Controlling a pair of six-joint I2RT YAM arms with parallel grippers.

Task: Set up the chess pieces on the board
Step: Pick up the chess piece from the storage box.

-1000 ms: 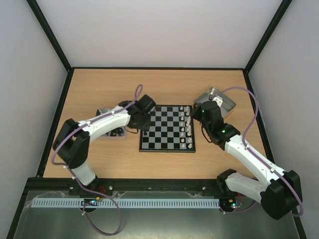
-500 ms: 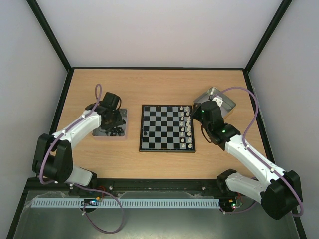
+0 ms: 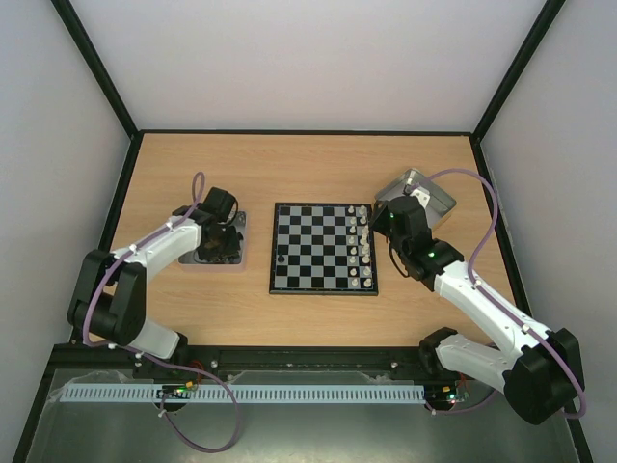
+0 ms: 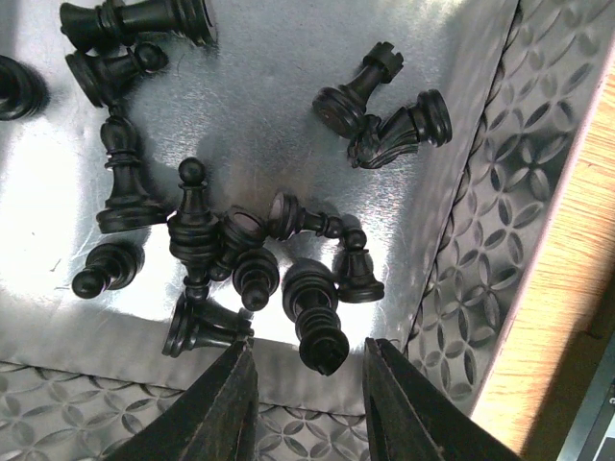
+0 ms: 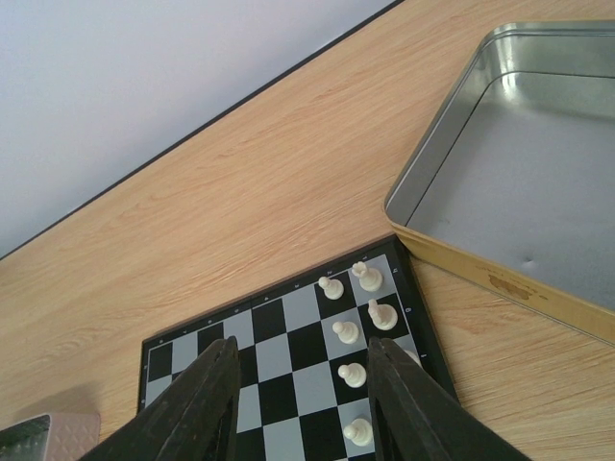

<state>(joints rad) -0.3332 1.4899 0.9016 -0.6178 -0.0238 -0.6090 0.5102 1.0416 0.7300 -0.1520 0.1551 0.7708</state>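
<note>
left end effector (image 4: 307, 357) moved to tray (image 4: 288, 86)

Your wooden table (image 3: 318, 164) carries three items: board (image 3: 323, 248), centre frame; left metal tray (image 3: 240, 224), mid-left; right metal tray (image 3: 436, 196), upper right of the board.

We find no words or numbers that we can read anywhere. In the right wrist view, the metal tin (image 5: 480, 269) bears a small dark stamp on its golden side wall, and the chessboard (image 5: 274, 357) has faint marks along its black border. Both are too small to make out.
</note>
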